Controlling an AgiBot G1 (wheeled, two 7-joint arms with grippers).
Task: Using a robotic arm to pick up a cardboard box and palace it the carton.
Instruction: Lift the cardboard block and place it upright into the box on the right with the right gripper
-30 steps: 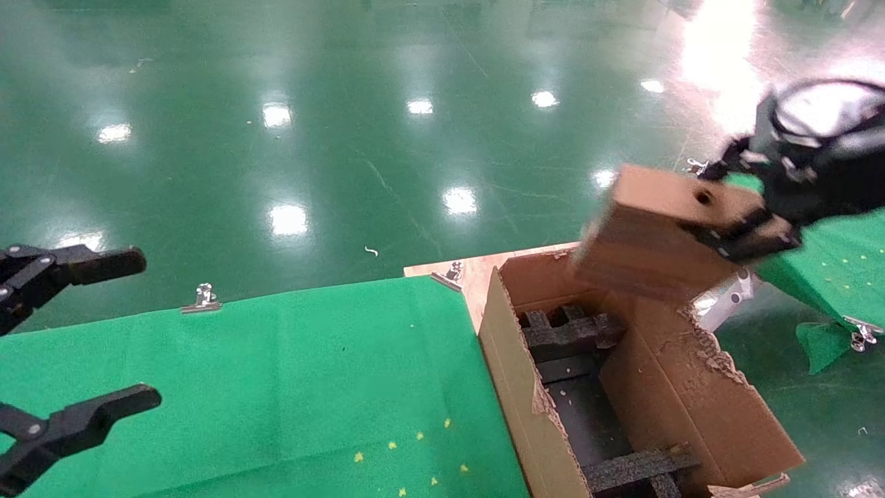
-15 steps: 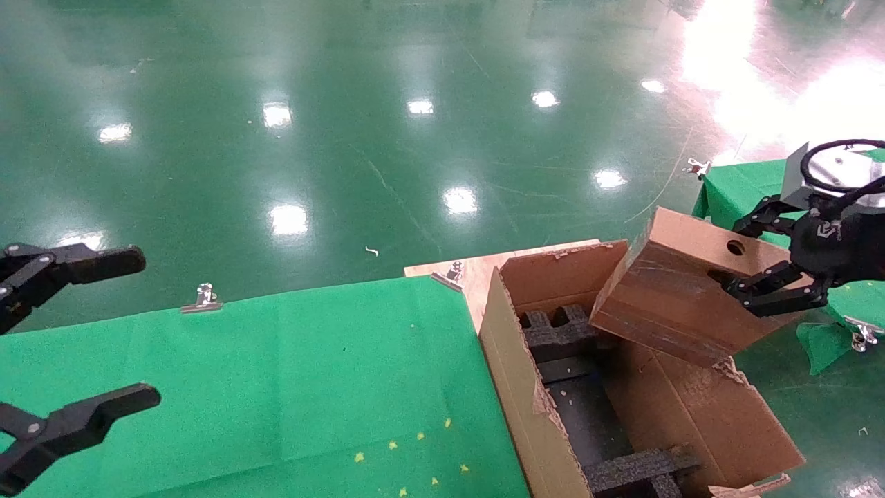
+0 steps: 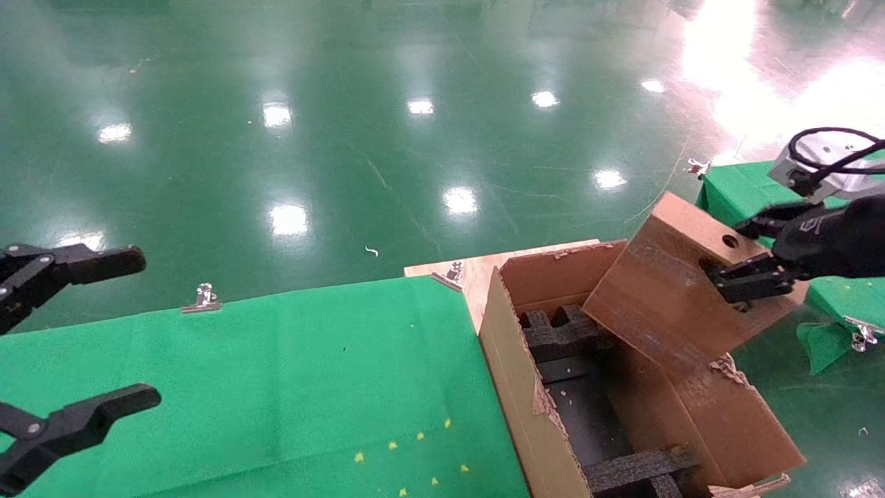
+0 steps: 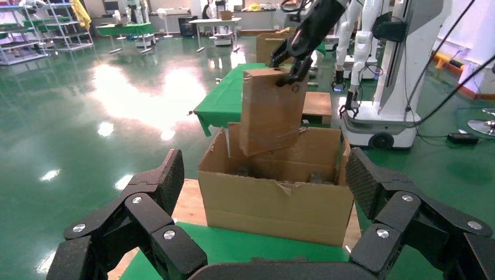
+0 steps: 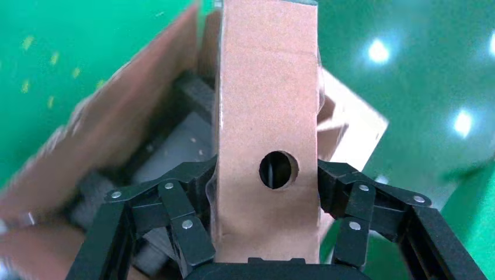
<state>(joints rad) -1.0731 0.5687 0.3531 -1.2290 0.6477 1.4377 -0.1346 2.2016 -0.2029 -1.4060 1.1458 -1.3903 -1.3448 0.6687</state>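
Right gripper (image 3: 743, 280) clamped on the cardboard box (image 3: 674, 294), jaws pinching its broad faces near the holed end. Box's long axis runs straight out from the jaws, tilted down toward the carton (image 3: 525, 387), its low end over the open mouth, above the foam inserts (image 3: 563, 332). Left gripper (image 3: 66, 339) wide open, idle, well apart over the green cloth (image 3: 276, 373).

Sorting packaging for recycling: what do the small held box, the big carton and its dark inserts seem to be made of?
Cardboard box in the right gripper: plain brown matte paperboard, apparently.
Carton: corrugated cardboard, since its torn edges show fluting.
Inserts: probably black foam, with a coarse, grainy, dull surface.
Left gripper is parked over the green cloth.
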